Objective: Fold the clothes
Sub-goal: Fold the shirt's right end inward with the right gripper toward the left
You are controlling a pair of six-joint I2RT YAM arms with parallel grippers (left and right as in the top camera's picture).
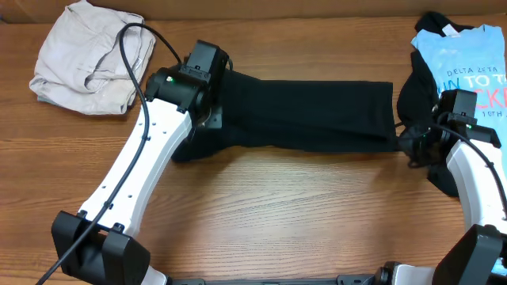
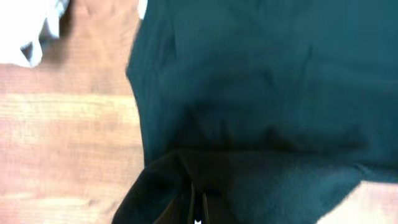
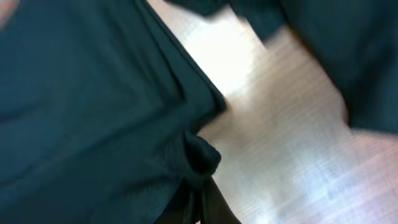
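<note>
- Overhead: the black garment lies stretched in a long band across the middle of the table, nearer the far edge; the left gripper is at its left end and the right gripper at its right end, fingertips largely hidden by the wrists.
- Overhead, continued: the band is flat and smooth in the middle, wider and rumpled at the left end; a beige garment sits crumpled at the far left corner; a light blue T-shirt lies on another black garment at the far right corner.
- Left wrist: the left gripper has its jaws together, pinching a gathered point of the black garment — the cloth fans out from the fingertips, plain and matte; bare table on the left.
- Right wrist: the right gripper has its jaws closed on a bunched corner of the black garment; a fold runs diagonally away from the tips — pale table beside it.
</note>
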